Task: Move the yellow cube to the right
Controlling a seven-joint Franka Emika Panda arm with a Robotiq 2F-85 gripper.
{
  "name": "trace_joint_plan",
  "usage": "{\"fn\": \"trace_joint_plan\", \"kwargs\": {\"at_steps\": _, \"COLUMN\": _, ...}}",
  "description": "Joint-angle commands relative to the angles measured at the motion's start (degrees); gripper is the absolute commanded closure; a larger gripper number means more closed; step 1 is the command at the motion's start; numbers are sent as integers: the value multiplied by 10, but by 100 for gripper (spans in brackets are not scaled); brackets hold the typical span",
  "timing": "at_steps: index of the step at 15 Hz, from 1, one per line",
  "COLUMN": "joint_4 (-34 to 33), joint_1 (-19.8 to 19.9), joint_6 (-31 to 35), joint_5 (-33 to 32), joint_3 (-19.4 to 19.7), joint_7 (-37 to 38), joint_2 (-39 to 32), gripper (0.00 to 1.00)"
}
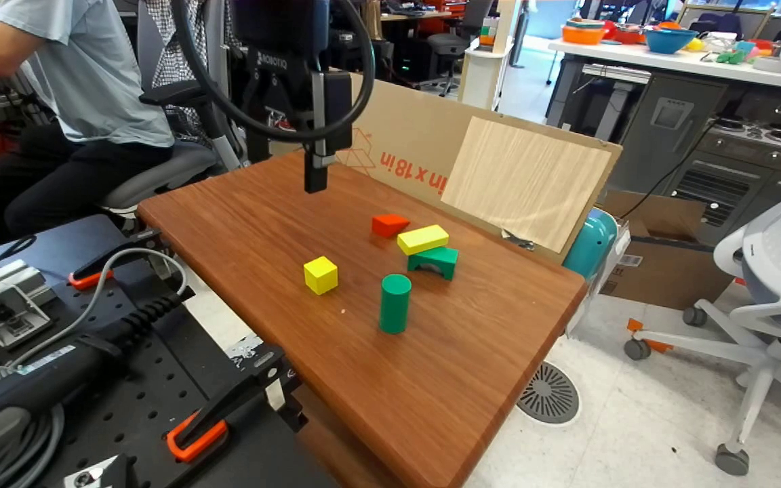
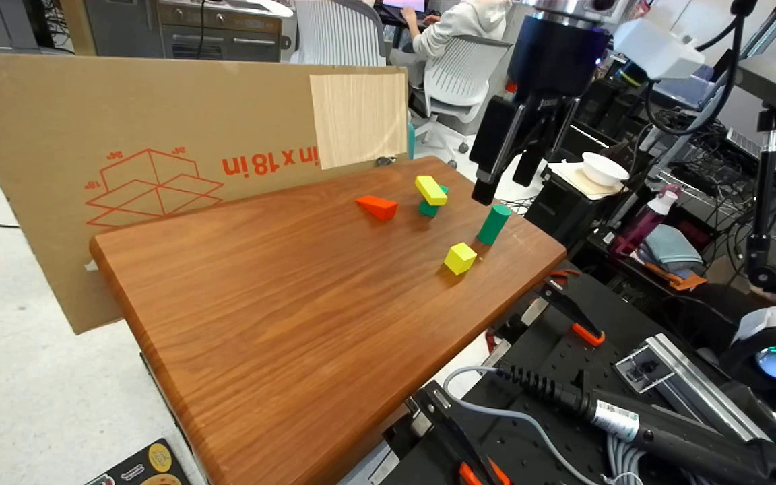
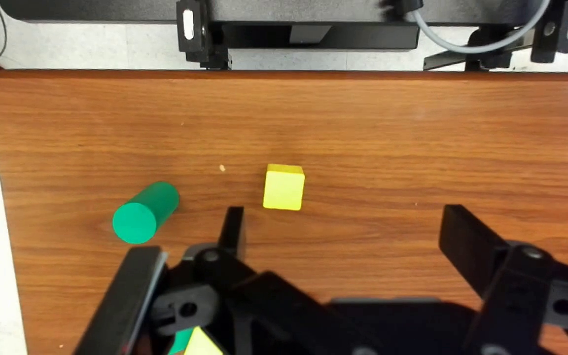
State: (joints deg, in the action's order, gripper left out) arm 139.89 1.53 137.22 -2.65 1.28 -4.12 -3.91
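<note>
The small yellow cube (image 1: pixel 321 275) rests on the wooden table, left of the green cylinder in this exterior view. It also shows in an exterior view (image 2: pixel 460 259), near the table's edge beside the black bench. In the wrist view the yellow cube (image 3: pixel 284 190) sits above the gap between my fingers, nearer the finger on the picture's left. My gripper (image 3: pixel 345 212) is open with its fingers wide apart and nothing between them. In an exterior view the gripper (image 2: pixel 505 186) hangs well above the table, apart from the cube. No part of the cube is hidden by the gripper.
A green cylinder (image 1: pixel 394 305) stands upright near the cube. A flat yellow block (image 1: pixel 423 239) lies on a green arch (image 1: pixel 434 261), with a red wedge (image 1: pixel 388 225) beside them. A cardboard sheet (image 2: pixel 159 135) stands along the table's far edge. Clamps and cables lie on the black bench (image 2: pixel 563 431).
</note>
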Motion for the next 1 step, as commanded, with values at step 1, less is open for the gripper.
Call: {"fn": "trace_joint_plan", "kwargs": {"at_steps": 1, "joint_4": -1, "joint_1": 0, "joint_6": -1, "joint_5": 0, "joint_3": 0, "joint_7": 0, "joint_2": -5, "gripper": 0}}
